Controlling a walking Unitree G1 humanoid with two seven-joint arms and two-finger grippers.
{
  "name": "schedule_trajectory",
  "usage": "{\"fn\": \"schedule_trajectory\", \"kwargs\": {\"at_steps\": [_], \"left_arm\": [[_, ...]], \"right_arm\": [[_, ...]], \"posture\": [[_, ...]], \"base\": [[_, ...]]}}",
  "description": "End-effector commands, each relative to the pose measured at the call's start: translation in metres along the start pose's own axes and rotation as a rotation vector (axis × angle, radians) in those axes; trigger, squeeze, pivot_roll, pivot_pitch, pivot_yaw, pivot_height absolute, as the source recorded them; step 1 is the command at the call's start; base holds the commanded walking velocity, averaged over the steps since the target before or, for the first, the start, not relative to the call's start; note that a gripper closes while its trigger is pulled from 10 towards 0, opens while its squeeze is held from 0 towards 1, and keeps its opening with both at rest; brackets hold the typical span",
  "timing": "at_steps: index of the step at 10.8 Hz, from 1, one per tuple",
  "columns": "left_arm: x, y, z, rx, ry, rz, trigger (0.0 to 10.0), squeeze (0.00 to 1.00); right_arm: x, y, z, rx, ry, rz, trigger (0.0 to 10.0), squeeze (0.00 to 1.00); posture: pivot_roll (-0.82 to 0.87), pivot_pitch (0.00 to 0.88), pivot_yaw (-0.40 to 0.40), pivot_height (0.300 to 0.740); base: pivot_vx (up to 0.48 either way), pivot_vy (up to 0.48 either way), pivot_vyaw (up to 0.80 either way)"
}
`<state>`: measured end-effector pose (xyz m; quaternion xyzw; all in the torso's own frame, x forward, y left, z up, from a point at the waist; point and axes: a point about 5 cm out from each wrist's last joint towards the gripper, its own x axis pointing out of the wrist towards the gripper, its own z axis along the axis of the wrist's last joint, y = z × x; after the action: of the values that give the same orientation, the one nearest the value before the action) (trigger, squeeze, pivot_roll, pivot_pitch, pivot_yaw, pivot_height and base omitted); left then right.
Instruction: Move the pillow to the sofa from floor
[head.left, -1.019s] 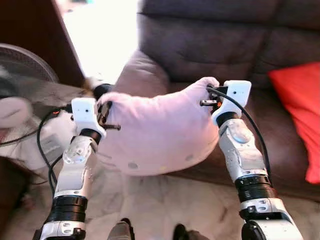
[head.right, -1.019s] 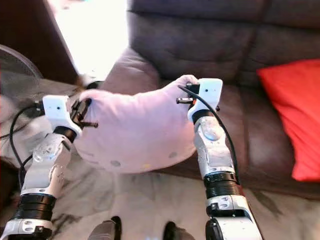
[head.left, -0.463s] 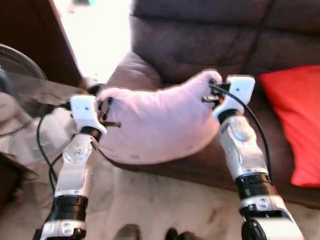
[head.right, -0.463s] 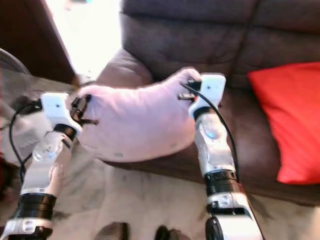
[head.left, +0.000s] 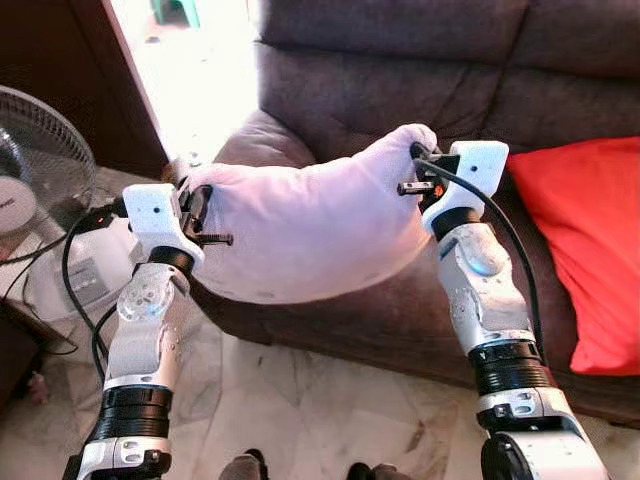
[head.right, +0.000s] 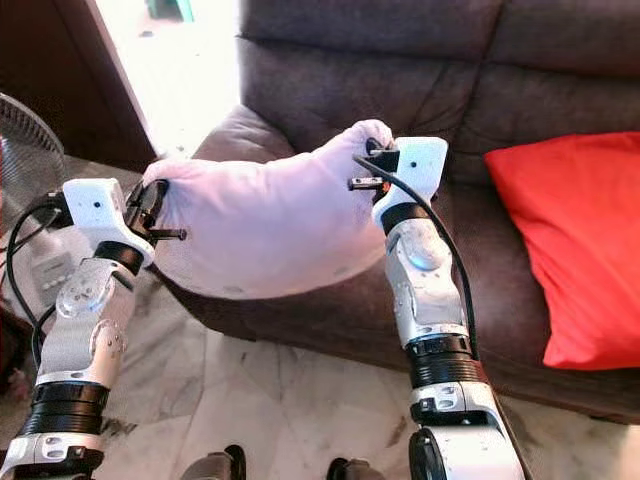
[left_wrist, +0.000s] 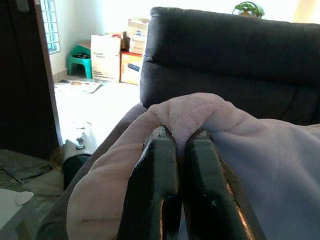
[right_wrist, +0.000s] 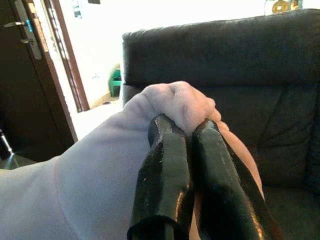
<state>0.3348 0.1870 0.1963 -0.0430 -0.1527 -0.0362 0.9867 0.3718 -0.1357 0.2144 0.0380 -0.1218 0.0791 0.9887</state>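
A pale pink pillow (head.left: 310, 230) hangs in the air between my two arms, over the front edge of the dark brown sofa (head.left: 400, 90). My left gripper (head.left: 190, 195) is shut on the pillow's left corner (left_wrist: 185, 112), its black fingers (left_wrist: 157, 180) pinching the seam. My right gripper (head.left: 422, 165) is shut on the right corner (right_wrist: 175, 102), fingers (right_wrist: 167, 170) pressed together on the fabric. The pillow sags in the middle, and its lower edge sits just above the seat cushion (head.right: 330, 320).
A red cushion (head.left: 585, 250) lies on the sofa seat at the right. A white standing fan (head.left: 45, 150) with a cable is at my left on the marble floor (head.left: 300, 410). A dark wooden door frame (head.left: 100, 70) stands behind it. Cardboard boxes (left_wrist: 117, 52) sit beyond the doorway.
The camera has moved closer to the sofa. The pillow, held at both corners, has risen from over the floor to above the seat's front edge. Both grips are unchanged.
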Motion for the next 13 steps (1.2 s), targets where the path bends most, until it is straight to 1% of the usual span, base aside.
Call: {"fn": "schedule_trajectory", "kwargs": {"at_steps": [1,4,5,6,7,8,13], "left_arm": [[0.001,-0.001,0.013,-0.011,-0.076,-0.003,10.0,0.00],[0.003,-0.005,0.014,0.008,-0.080,-0.008,10.0,0.00],[0.003,-0.006,0.014,0.012,-0.077,-0.016,10.0,0.00],[0.003,-0.006,0.014,0.015,-0.075,-0.018,10.0,0.00],[0.003,-0.006,0.014,0.017,-0.074,-0.020,10.0,0.00],[0.002,-0.006,0.014,0.017,-0.073,-0.023,10.0,0.00],[0.003,-0.006,0.014,0.025,-0.071,-0.029,10.0,0.00]], "right_arm": [[0.003,0.007,0.013,-0.007,-0.056,0.033,10.0,0.00],[0.003,0.007,0.012,-0.011,-0.049,0.031,10.0,0.00],[0.004,0.001,0.012,-0.002,-0.042,-0.017,10.0,0.00],[0.006,-0.004,0.010,0.021,-0.020,-0.053,10.0,0.00],[0.005,-0.004,0.011,0.022,-0.033,-0.051,10.0,0.00],[0.004,-0.004,0.011,0.010,-0.037,-0.046,10.0,0.00],[0.004,-0.001,0.010,0.013,-0.036,-0.042,10.0,0.00]], "posture": [[0.18,0.139,-0.016,0.740],[0.18,0.143,-0.017,0.740],[0.18,0.144,-0.016,0.740],[0.18,0.144,-0.016,0.740],[0.18,0.144,-0.016,0.740],[0.18,0.144,-0.015,0.740],[0.18,0.147,-0.015,0.740]], "base": [[0.000,0.000,0.00],[0.000,0.000,0.00],[0.000,0.000,0.00],[0.000,0.000,-0.79],[0.000,0.000,-0.78],[0.000,0.000,0.00],[0.255,0.000,0.00]]}}
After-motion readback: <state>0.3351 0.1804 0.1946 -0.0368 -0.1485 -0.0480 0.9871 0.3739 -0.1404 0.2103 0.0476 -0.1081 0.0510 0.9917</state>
